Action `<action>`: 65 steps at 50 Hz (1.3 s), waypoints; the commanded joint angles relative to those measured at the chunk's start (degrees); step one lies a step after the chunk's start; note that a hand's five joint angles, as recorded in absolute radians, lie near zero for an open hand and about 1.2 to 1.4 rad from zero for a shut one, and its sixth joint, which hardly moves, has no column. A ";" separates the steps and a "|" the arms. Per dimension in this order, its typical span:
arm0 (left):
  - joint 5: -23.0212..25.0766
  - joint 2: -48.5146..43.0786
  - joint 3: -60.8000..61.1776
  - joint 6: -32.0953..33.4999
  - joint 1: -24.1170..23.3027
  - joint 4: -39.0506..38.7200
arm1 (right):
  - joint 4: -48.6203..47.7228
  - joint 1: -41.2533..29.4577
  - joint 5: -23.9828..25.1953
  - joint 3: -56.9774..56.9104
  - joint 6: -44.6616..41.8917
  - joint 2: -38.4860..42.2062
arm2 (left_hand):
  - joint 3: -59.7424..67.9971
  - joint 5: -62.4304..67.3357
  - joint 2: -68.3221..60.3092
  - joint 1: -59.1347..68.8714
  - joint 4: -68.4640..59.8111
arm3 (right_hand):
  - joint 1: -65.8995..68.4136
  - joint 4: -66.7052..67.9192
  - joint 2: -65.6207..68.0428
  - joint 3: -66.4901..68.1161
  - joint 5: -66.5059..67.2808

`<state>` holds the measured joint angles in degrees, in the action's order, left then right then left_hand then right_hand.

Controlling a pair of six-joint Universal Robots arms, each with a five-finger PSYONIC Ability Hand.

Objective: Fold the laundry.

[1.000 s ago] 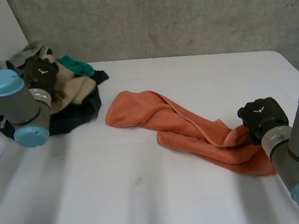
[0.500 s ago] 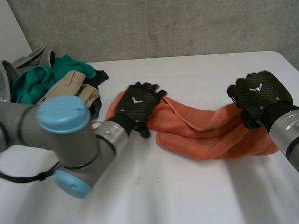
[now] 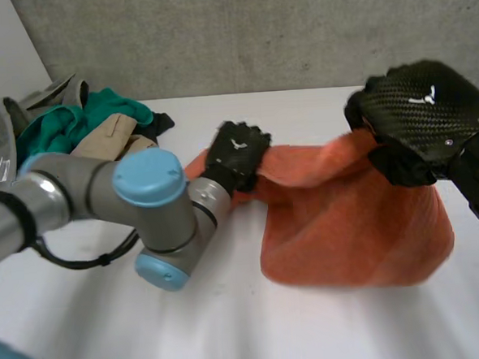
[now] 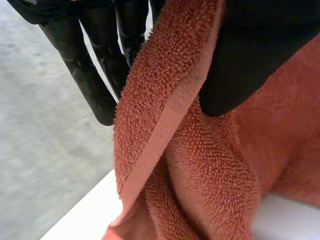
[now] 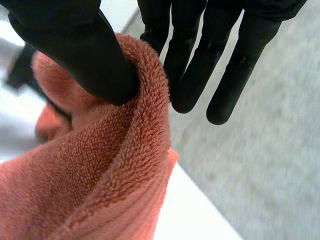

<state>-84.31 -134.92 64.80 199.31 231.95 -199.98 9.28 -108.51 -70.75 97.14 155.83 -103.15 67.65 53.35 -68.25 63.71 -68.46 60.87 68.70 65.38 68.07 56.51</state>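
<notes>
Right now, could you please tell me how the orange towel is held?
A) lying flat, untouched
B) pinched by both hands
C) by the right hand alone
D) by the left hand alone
B: the left hand and the right hand each pinch the orange towel between thumb and fingers, at opposite ends, as both wrist views show.

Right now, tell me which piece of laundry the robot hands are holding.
The orange towel, pinched by the left robot hand and the right robot hand. The pile of green, beige and grey clothes lies untouched beside it.
</notes>
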 commanded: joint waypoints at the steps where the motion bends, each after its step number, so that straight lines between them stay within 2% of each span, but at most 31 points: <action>1: -2.62 14.85 15.08 0.12 2.01 1.08 | 7.32 7.00 -0.79 -3.79 -3.95 13.22 | 12.35 16.65 -11.75 16.29 -11.54 | 19.13 11.30 14.62 11.93 13.49; 6: -1.56 17.06 18.26 0.12 1.92 1.08 | 7.59 4.37 -4.65 -10.73 -5.10 24.12 | 12.35 16.65 -11.75 16.29 -11.54 | 19.13 11.30 14.62 11.93 13.49; 8: -1.65 14.34 16.77 0.29 2.19 0.99 | 7.77 2.26 -8.34 -15.39 -5.27 29.57 | 12.35 16.65 -11.75 16.29 -11.54 | 19.13 11.30 14.62 11.93 13.49; 10: -1.91 11.45 13.79 1.25 2.36 0.73 | 7.68 0.25 -11.24 -20.73 -5.36 34.30 | 12.35 16.65 -11.75 16.29 -11.54 | 19.13 11.30 14.62 11.93 13.49; 13: -2.35 5.47 3.61 6.78 2.89 0.73 | 6.28 -1.34 -13.88 -27.07 -5.54 37.93 | 12.35 16.65 -11.75 16.29 -11.54 | 19.13 11.30 14.62 11.93 13.49; 14: -2.44 4.15 0.62 8.71 3.33 0.64 | 3.58 -2.05 -15.37 -31.27 -5.36 39.59 | 12.35 16.65 -11.75 16.29 -11.54 | 19.13 11.30 14.62 11.93 13.49; 15: -2.53 2.40 -5.67 13.34 4.55 0.21 | 1.46 -2.31 -15.99 -33.31 -5.27 40.22 | 12.35 16.65 -11.75 16.29 -11.54 | 19.13 11.30 14.62 11.93 13.49; 17: -2.79 1.15 -10.98 16.89 5.79 -0.76 | -4.42 -2.49 -16.96 -36.57 -4.92 40.84 | 12.35 16.65 -11.75 16.29 -11.54 | 19.13 11.30 14.62 11.93 13.49; 19: -2.88 0.45 -18.43 20.14 6.75 -5.13 | -16.97 -2.49 -18.02 -38.52 -5.18 40.75 | 12.35 16.65 -11.75 16.29 -11.54 | 19.13 11.30 14.62 11.93 13.49; 21: -2.96 0.53 -21.72 19.90 7.02 -9.97 | -26.55 -2.58 -18.63 -37.91 -5.36 40.23 | 12.35 16.65 -11.75 16.29 -11.54 | 19.13 11.30 14.62 11.93 13.49; 22: -3.05 0.79 -22.25 19.46 7.11 -12.43 | -35.65 -2.67 -19.51 -36.60 -5.45 39.27 | 12.35 16.65 -11.75 16.29 -11.54 | 19.13 11.30 14.62 11.93 13.49; 23: -3.23 1.41 -22.17 18.06 7.02 -16.89 | -39.48 -2.67 -19.69 -35.80 -5.54 38.56 | 12.35 16.65 -11.75 16.29 -11.54 | 19.13 11.30 14.62 11.93 13.49; 26: -3.49 3.77 -20.60 16.38 6.85 -21.50 | -46.54 -2.84 -20.22 -31.85 -6.41 36.10 | 12.35 16.65 -11.75 16.29 -11.54 | 19.13 11.30 14.62 11.93 13.49; 29: -3.40 6.85 -13.84 15.67 7.11 -21.16 | -44.80 -3.11 -20.22 -30.00 -7.29 35.39 | 12.35 16.65 -11.75 16.29 -11.54 | 19.13 11.30 14.62 11.93 13.49; 38: -3.67 8.71 9.44 15.67 5.62 -19.58 | -27.75 -3.55 -20.04 -22.79 -7.73 37.67 | 12.35 16.65 -11.75 16.29 -11.54 | 19.13 11.30 14.62 11.93 13.49; 48: -5.16 8.18 22.82 15.59 0.79 -12.37 | -19.22 -3.02 -20.22 -14.97 -7.29 43.56 | 12.04 16.34 -11.44 15.98 -11.23 | 19.13 11.30 14.62 11.93 13.49; 51: -6.65 9.49 24.67 15.41 -0.45 -9.30 | -19.13 -2.93 -19.87 -12.24 -7.29 43.30 | -5.40 -1.11 6.01 -1.46 6.22 | 19.13 11.30 14.62 11.93 13.49; 52: -7.44 11.59 25.37 15.15 -0.54 -7.46 | -19.04 -3.02 -19.87 -10.85 -7.29 43.21 | -21.27 -16.98 21.88 -17.34 22.09 | 19.13 11.30 14.62 11.93 13.49; 56: -8.06 17.30 27.30 13.66 -0.10 -2.37 | -19.04 -2.76 -19.52 -8.12 -7.21 42.95 | -50.48 -46.19 51.09 -46.54 51.30 | 19.13 11.30 14.62 11.93 13.49; 59: -7.71 19.77 28.10 12.51 1.13 0.20 | -19.04 -2.32 -19.69 -6.97 -7.12 41.72 | -52.54 -48.25 53.15 -48.61 53.36 | 19.13 11.30 14.62 11.93 13.49; 63: -6.66 23.55 29.59 10.49 5.61 2.92 | -18.95 1.28 -19.17 -4.33 -7.12 38.12 | -55.58 -51.29 56.19 -51.65 56.40 | 19.13 11.30 14.62 11.93 13.49; 65: -4.65 25.22 30.74 9.52 9.47 3.19 | -19.04 3.21 -18.03 -3.19 -7.21 37.24 | -55.58 -51.29 56.19 -51.64 56.40 | 19.13 11.30 14.62 11.93 13.49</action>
<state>-91.86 -114.46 93.39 211.35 234.31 -199.17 -9.64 -109.60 -90.22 91.07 148.67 -62.50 13.35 2.73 -13.09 13.39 -12.75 60.87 68.71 66.28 68.18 56.87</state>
